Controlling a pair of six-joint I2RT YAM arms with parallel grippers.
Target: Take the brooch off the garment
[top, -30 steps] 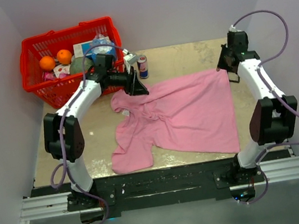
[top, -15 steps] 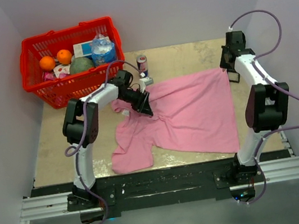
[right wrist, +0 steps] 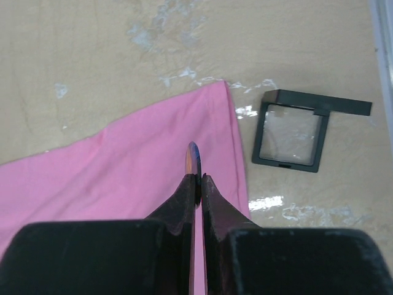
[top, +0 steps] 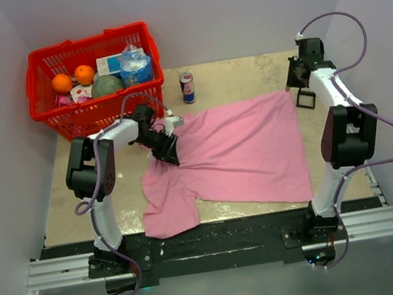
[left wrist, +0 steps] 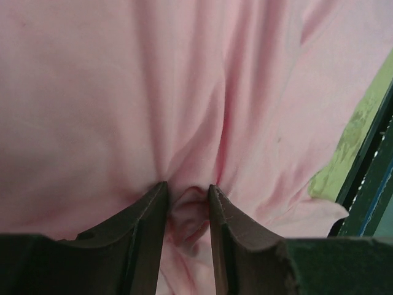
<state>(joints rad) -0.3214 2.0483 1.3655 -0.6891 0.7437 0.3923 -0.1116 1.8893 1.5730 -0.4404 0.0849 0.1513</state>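
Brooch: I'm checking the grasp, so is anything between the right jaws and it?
Nothing visible. The right gripper is shut on the brooch, which shows edge-on at its tips, above the garment corner.

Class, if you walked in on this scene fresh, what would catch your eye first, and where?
The big pink garment spread across the middle of the table stands out first, with the left gripper pinching a fold near its left edge. The loaded red basket sits at the far left corner. At far right, the right gripper holds the brooch, a thin disc seen edge-on, over the garment's corner beside a black frame.
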